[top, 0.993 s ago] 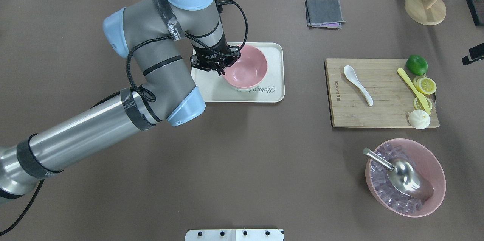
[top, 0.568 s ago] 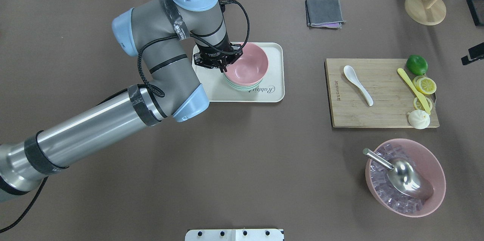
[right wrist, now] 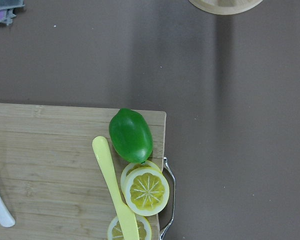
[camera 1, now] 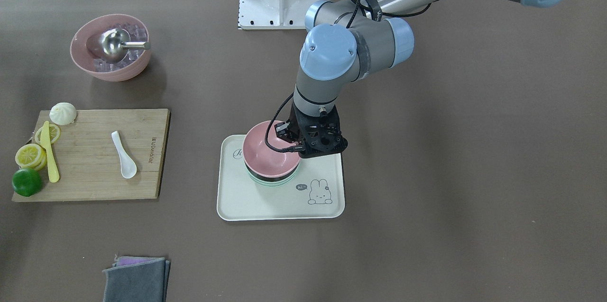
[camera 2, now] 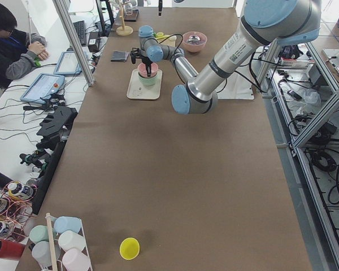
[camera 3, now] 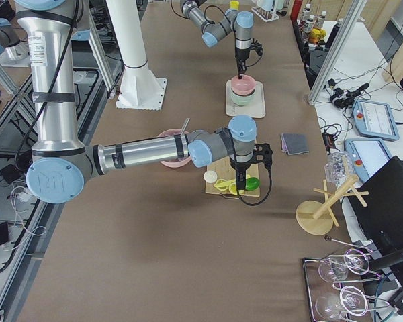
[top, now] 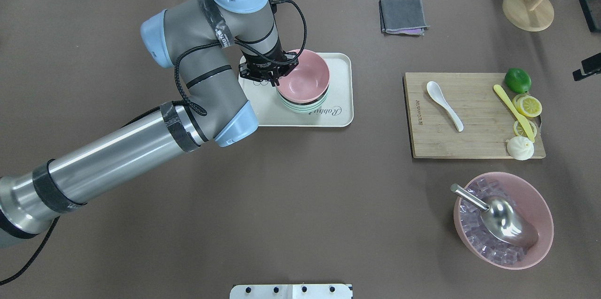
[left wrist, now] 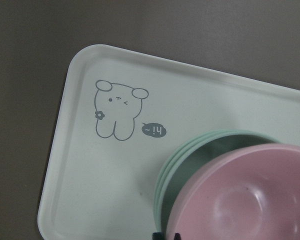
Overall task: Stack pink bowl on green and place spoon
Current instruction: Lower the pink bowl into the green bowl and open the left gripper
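The pink bowl (top: 304,78) is held just above the green bowls (top: 300,107) on the cream tray (top: 340,64). My left gripper (top: 274,84) is shut on the pink bowl's near-left rim; the left wrist view shows its fingertips (left wrist: 165,236) at the rim of the pink bowl (left wrist: 250,200) above the green bowls (left wrist: 190,160). The white spoon (top: 444,105) lies on the wooden cutting board (top: 474,141). My right gripper (camera 3: 240,186) shows only in the exterior right view, hovering over the board's lime end; it is open.
On the board are a lime (top: 517,80), lemon slices (top: 527,105), a yellow knife (top: 512,110) and a bun (top: 520,148). A pink bowl of ice with a metal scoop (top: 502,219) stands front right. A grey cloth (top: 403,16) and a wooden stand (top: 528,10) are at the back.
My left gripper has lowered the pink bowl toward the green bowls, shifting slightly toward the back of the tray. The spoon has not moved.
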